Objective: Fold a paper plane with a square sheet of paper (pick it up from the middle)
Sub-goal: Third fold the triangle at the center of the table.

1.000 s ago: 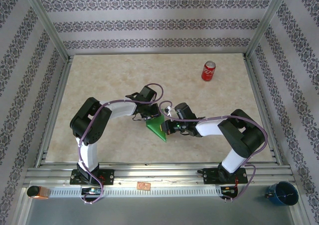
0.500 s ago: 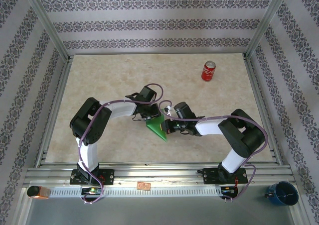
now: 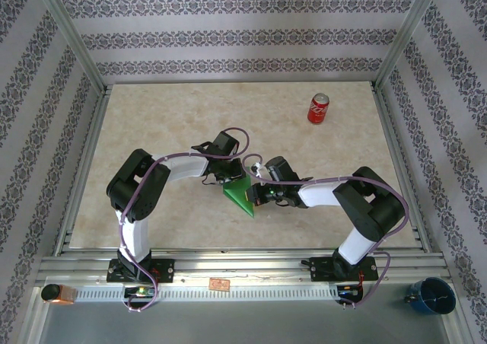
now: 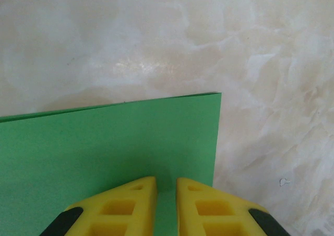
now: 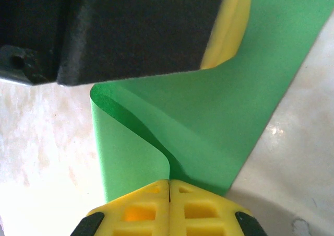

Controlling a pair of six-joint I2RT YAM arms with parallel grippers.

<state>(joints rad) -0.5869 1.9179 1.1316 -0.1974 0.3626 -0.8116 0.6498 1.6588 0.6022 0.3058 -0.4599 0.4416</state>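
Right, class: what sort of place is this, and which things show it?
Likely a robotics test booth: two arms bolted along an aluminium rail, a marble-look table, patterned panel walls enclosing it.

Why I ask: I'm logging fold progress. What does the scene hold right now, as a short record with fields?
paper: square sheet of paper, bright green, partly folded, one layer curling over; not yet a plane
left pincer: slightly open over the sheet, close to one straight side edge
right pincer: shut on the sheet where the curled layer meets the flat one
paper position: between the two pincers, near the middle of the table
other item: red soda can, upright, far right of the table, apart from both arms
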